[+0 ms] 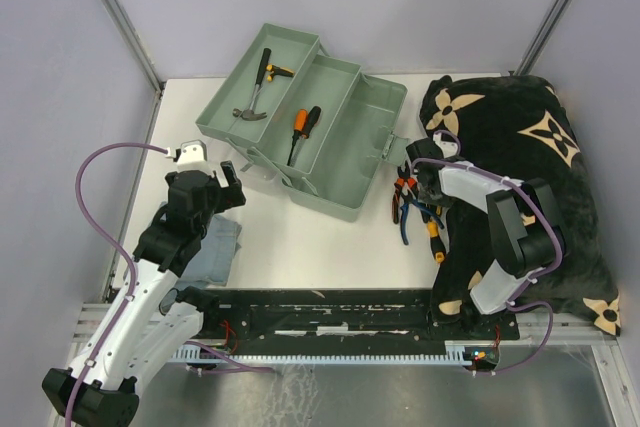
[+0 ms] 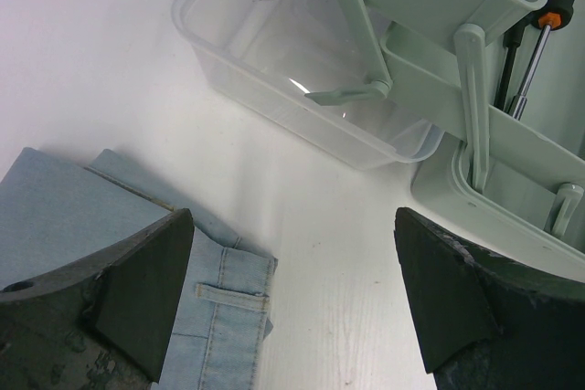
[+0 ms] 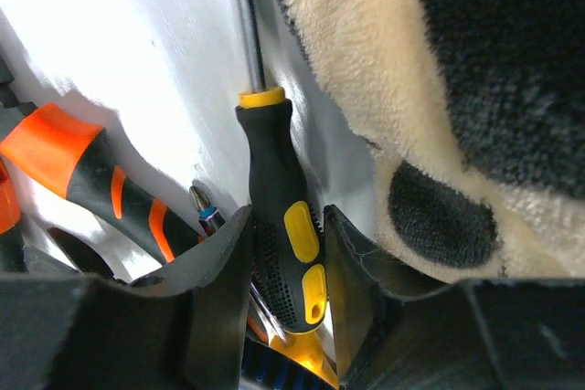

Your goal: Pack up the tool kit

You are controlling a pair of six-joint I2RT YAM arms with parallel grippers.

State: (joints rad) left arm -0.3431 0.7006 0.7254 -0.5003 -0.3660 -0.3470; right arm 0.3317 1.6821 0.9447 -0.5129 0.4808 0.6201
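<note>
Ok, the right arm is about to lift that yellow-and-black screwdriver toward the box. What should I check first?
1. Grip: right gripper jaws sit against both sides of the yellow-black screwdriver handle. Ok.
2. Neighbours: an orange-handled tool lies close beside it and the blanket crowds the other side. Not ok.
3. Shaft tip free: it runs out of the wrist view. Cannot tell.
4. Toolbox open, with its right compartment bare. Ok.
5. Left gripper open over the cloth, left of the toolbox and away from the right arm. Ok.

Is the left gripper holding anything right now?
No, the left gripper stands wide open with nothing in it.
</note>
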